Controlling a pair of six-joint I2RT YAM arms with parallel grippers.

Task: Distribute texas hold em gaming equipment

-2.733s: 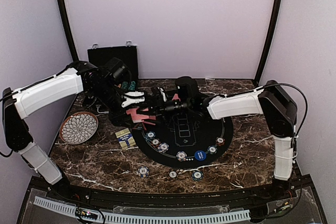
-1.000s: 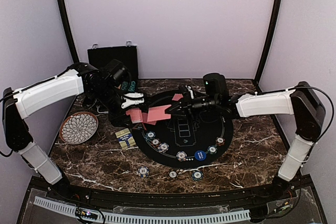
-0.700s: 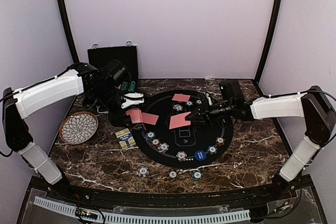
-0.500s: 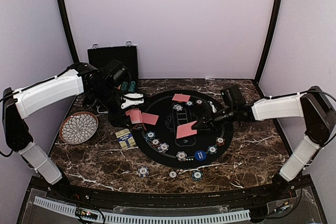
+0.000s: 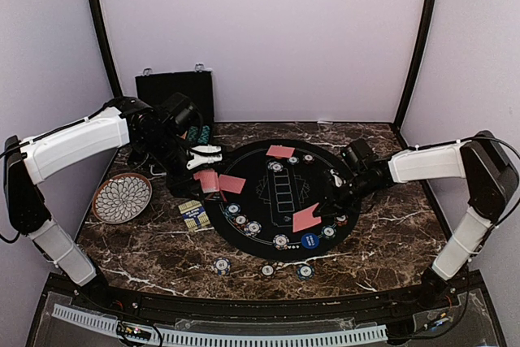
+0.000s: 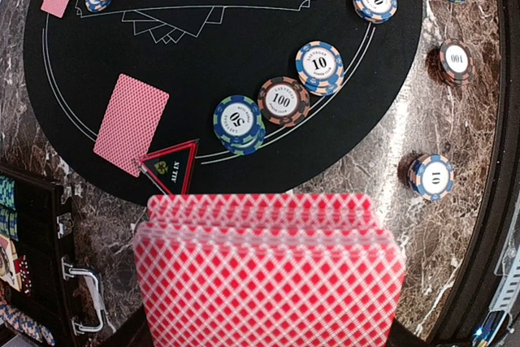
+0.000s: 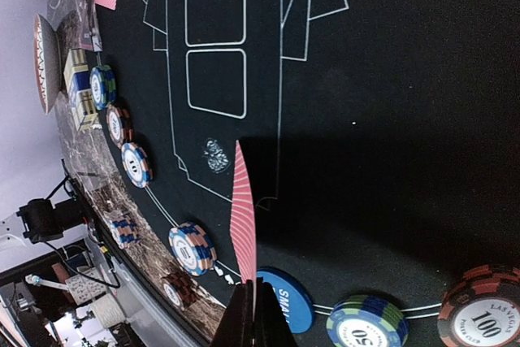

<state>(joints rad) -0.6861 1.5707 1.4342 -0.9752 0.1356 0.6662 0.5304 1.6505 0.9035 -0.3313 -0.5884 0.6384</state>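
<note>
Right gripper is pinched fully closed on the edge of one red-backed playing card. The card is held tilted low over the lower right of the round black felt mat, close to the blue button disc and the stripe-edged poker chips on the mat's rim. Left gripper is clamped on a thick deck of red-backed cards at the mat's left edge, centre-left of the overhead view. A face-down card lies on the mat just beside the deck, and a second face-down card lies at the mat's top. Three loose chips sit on the dark marble table below the mat.
</note>
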